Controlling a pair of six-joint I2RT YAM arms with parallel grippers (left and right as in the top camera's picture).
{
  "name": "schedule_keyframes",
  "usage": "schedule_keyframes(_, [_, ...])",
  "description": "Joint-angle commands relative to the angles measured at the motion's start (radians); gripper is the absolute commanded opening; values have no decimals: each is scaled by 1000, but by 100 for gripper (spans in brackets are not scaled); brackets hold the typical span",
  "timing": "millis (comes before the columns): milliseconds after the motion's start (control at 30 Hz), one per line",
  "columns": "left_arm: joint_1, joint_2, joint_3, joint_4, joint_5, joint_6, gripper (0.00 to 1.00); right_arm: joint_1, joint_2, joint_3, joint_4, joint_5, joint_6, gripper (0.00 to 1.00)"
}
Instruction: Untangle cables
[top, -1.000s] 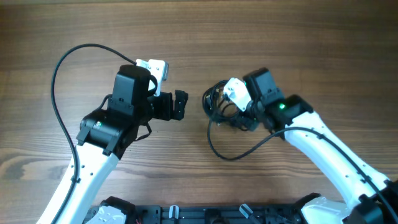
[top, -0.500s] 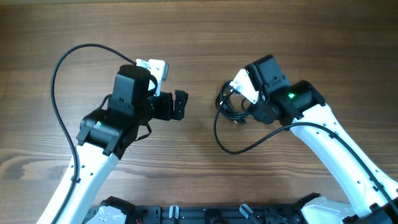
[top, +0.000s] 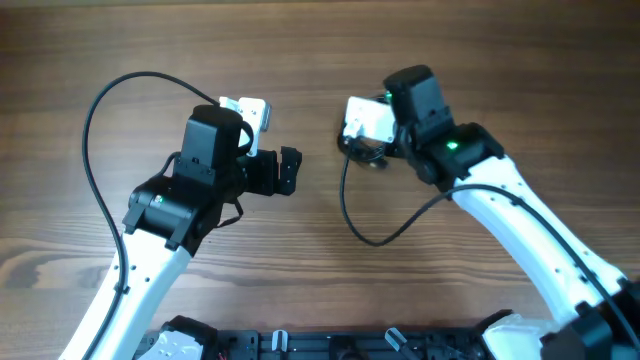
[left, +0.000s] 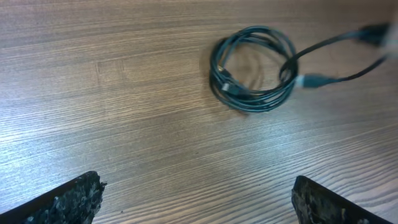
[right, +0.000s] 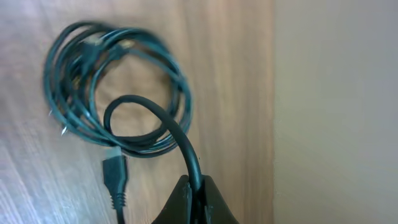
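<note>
Little of the untangling is done, as far as these views show. The cables (left: 217, 71) hang in the air from the right hand, wound together in one round coil of several overlapping loops, and no cord has been laid out on its own. How many cords make up the coil cannot be told from the pictures.

One strand (right: 155, 115) has been drawn off the coil. It arcs across the ring's lower edge and runs into the right hand (right: 189, 198), whose fingers are pinched together on it just beside the coil. A small plug (right: 115, 173) hangs free in the air, touching or nearly touching the coil's rim close to that grip. From above, the right hand sits right over the coil and hides most of it.

The left hand (top: 290, 168) is near the coil but apart from it, pointed toward it. Its fingers are spread wide, with nothing between them.

My judgement is that this is an early stage: one end has been found and gripped, and nearly everything is left. The loops would have to be opened out, each cord pulled clear of the others and laid apart on the desk. The spread left hand looks placed to hold the coil while the held strand is pulled away.
</note>
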Motion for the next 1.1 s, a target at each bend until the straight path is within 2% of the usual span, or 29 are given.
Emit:
schedule_keyframes(0, [-4,6,18,-6,12,-2,100,22,76,20,-47,-31,-64,4])
schedule_keyframes(167, [-4,6,18,-5,12,-2,100,22,144,20,-108,84,-80,4])
schedule_keyframes(300, [-4,6,18,-5,12,-2,100,22,148,20,-60,97,-193,4])
schedule_keyframes(367, [-4,6,18,-5,13,-2,100,22,148,20,-17,141,-267,4])
schedule_keyframes(533, [-4,6,18,-6,13,-2,100,22,148,20,136,252,-596,4])
schedule_keyframes(633, [-4,6,18,-9,13,-2,100,27,148,20,227,241,-675,4])
schedule_keyframes(700, [-4,6,18,-9,13,-2,100,32,148,20,248,195,-682,4])
schedule_keyframes(833, [-4,6,18,-9,13,-2,100,38,152,20,221,-60,-680,4])
schedule_keyframes(967, [-4,6,18,-9,13,-2,100,41,160,20,211,-350,-586,5])
schedule_keyframes(1000, [-4,6,18,-9,13,-2,100,41,164,20,199,-401,-558,8])
schedule_keyframes(1033, [-4,6,18,-10,13,-2,100,41,166,20,192,-417,-535,15])
schedule_keyframes(1067, [-4,6,18,-10,13,-2,100,41,170,20,184,-425,-508,16])
